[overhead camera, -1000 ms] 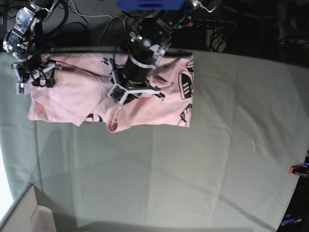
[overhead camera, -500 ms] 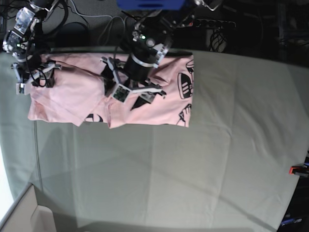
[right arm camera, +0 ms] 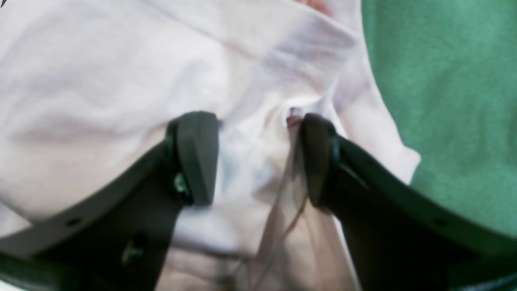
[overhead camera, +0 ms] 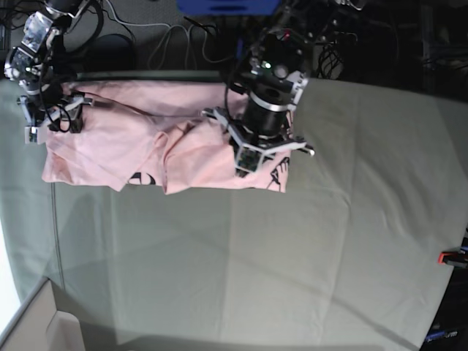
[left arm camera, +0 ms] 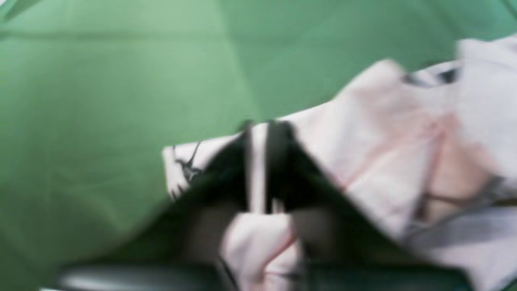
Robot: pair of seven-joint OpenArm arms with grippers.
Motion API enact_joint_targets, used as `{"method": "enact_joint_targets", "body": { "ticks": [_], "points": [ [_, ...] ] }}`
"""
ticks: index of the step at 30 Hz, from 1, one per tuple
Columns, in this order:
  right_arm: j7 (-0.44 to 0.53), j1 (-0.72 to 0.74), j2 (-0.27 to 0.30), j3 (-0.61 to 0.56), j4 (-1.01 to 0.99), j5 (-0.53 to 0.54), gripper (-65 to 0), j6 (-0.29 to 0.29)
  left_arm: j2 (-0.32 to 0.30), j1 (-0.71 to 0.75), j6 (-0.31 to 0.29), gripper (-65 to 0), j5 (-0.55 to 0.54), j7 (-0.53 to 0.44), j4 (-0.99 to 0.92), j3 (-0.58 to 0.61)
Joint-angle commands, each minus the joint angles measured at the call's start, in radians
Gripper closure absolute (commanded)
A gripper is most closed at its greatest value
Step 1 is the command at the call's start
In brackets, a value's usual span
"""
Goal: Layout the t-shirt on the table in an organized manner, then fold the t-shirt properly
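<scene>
Base view: t-shirt point(overhead camera: 146, 139) lay crumpled along table's point(overhead camera: 292, 263) far edge. Left gripper point(left arm camera: 258, 202) was clamped on fold of shirt. Right gripper point(right arm camera: 254, 157) stood with jaws apart, straddling fabric at shirt's corner.

The right gripper point(right arm camera: 254, 157) hovers with its two dark fingers point(right arm camera: 196, 155) spread apart over the pale pink t-shirt point(right arm camera: 121, 81), a rumpled ridge of cloth lying between them; the green table point(right arm camera: 444, 81) shows at right.
</scene>
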Motion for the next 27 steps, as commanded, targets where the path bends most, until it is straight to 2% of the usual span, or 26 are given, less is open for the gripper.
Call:
{"method": "enact_joint_targets", "body": {
  "ticks": [1, 3, 6, 11, 14, 16, 18, 25, 27],
  "points": [
    [0.01, 0.002, 0.01, 0.002, 0.016, 0.005, -33.9, 0.003, 0.012, 0.001, 0.004, 0.0, 0.003, -0.02, 0.002, -0.01],
    [0.01, 0.002, 0.011, 0.002, 0.013, 0.005, -33.9, 0.003, 0.026, 0.0, 0.0, -3.4, 0.003, -0.02, -0.036, -0.016],
    [0.01, 0.002, 0.011, 0.002, 0.016, 0.005, -33.9, 0.003, 0.038, 0.006, -0.004, 0.0, 0.003, -0.018, -0.078, 0.002],
    [0.01, 0.002, 0.013, 0.003, 0.017, 0.005, -33.9, 0.003, 0.047, 0.019, -0.01, -0.1, 0.0, 0.104, -0.084, 0.208],
    [0.01, 0.007, 0.013, 0.006, 0.017, 0.005, -33.9, 0.003, 0.0, -0.016, -0.084, -0.1, -0.098, 0.169, -0.07, 0.26],
    [0.01, 0.016, 0.013, 0.009, 0.017, 0.005, -33.9, 0.003, -0.013, -0.033, -0.144, -0.1, -0.176, 0.198, -0.038, 0.266],
    [0.01, 0.019, 0.013, 0.009, 0.017, 0.005, -33.9, 0.003, -0.053, -0.042, -0.194, -0.1, -0.241, 0.212, 0.002, 0.263],
    [0.01, 0.023, 0.008, 0.011, 0.017, 0.006, -33.9, 0.003, -0.166, -0.063, -0.21, -0.1, -0.333, 0.21, 0.192, 0.252],
    [0.01, 0.023, 0.008, 0.011, 0.019, 0.011, -33.9, 0.003, -0.186, -0.063, -0.21, 0.0, -0.351, 0.21, 0.218, 0.214]
  ]
}}
